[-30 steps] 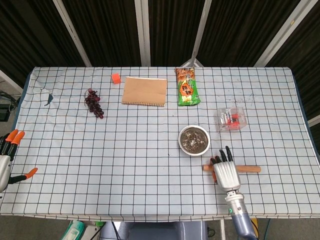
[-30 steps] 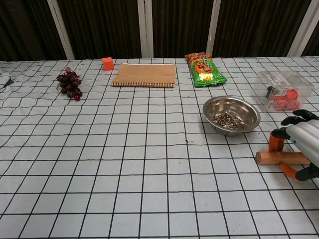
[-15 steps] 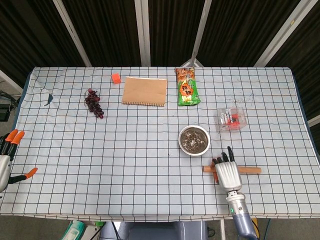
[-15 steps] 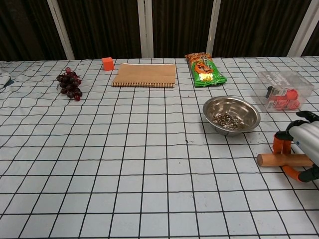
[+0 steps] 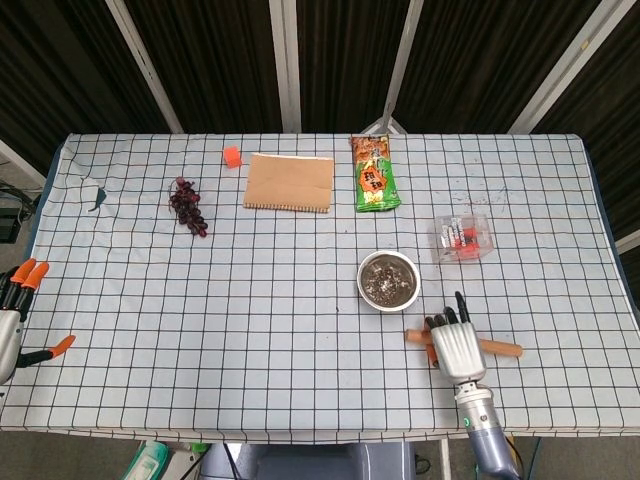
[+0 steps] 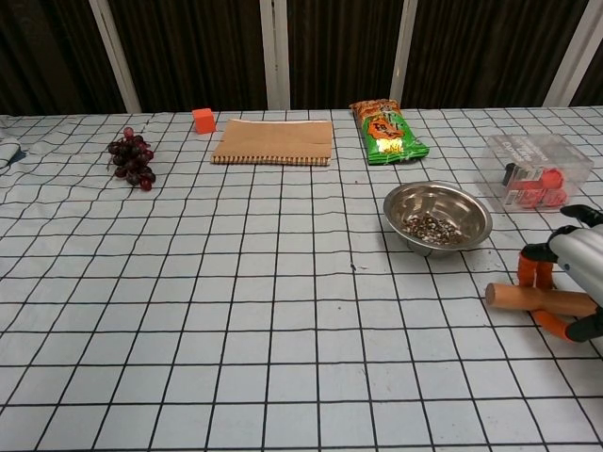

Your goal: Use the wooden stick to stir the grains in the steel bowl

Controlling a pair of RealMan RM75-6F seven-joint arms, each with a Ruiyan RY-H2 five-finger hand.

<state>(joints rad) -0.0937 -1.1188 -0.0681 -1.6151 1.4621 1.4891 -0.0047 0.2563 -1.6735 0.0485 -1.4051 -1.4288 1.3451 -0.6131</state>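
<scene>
The wooden stick (image 5: 500, 348) lies on the checked cloth just right of and nearer than the steel bowl (image 5: 362, 282), its right end slanted slightly toward the table's front. Dark grains (image 5: 389, 281) cover the bowl's bottom. My right hand (image 5: 455, 345) sits palm-down across the stick's middle. In the chest view its orange fingertips (image 6: 532, 271) curl behind the stick (image 6: 528, 298) and the thumb closes in front, gripping it against the table. The bowl (image 6: 394, 202) stands a short way left of that hand (image 6: 570, 273). My left hand (image 5: 15, 320) hangs off the table's left edge, fingers spread and holding nothing.
A clear plastic box (image 5: 463, 237) with red items stands behind the bowl to the right. A green snack packet (image 5: 374, 173), a brown notebook (image 5: 290, 182), an orange cube (image 5: 232, 155) and dark grapes (image 5: 188, 206) lie along the far side.
My right hand's fingers have curled tighter around the stick, and the stick's right end has swung slightly toward the table's front. The left hand has not moved.
</scene>
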